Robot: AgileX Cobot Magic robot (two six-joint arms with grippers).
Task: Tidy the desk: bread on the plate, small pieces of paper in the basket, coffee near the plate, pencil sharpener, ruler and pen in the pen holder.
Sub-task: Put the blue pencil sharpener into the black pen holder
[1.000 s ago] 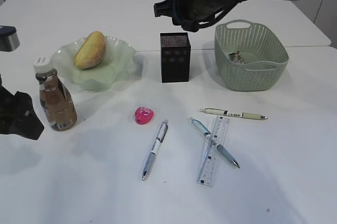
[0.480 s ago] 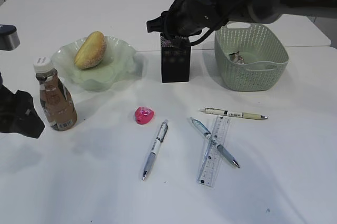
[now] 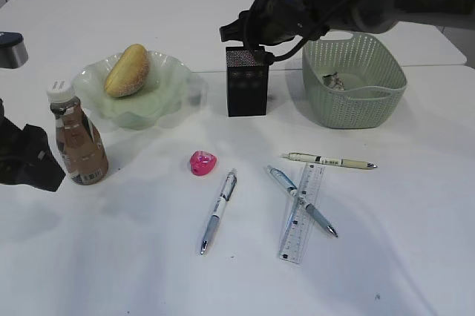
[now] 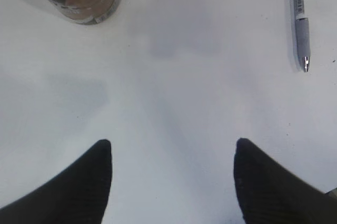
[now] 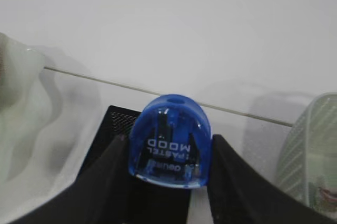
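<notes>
a: where's the right gripper (image 5: 168, 176)?

b: above the small black square metal-mesh pen holder (image 3: 246, 81), clamped on a blue translucent plastic pencil sharpener (image 5: 169, 141); the holder's open top sits right under it in the right wrist view.

a: the left gripper (image 4: 171, 182)?

b: low over the plain white desk (image 3: 111, 257), jaws apart and empty, beside the brown coffee bottle with a white cap (image 3: 76, 139).

a: the rest?

b: the golden-yellow oval bread bun (image 3: 127, 70) lies on the pale green wavy glass plate (image 3: 172, 79), the bottle near it. a pink sharpener (image 3: 202, 162), three pens (image 3: 218, 210) and the clear plastic ruler (image 3: 303, 213) lie on the desk, one pen crossing the ruler. the pale green perforated basket (image 3: 356, 101) holds crumpled paper (image 3: 334, 80).
</notes>
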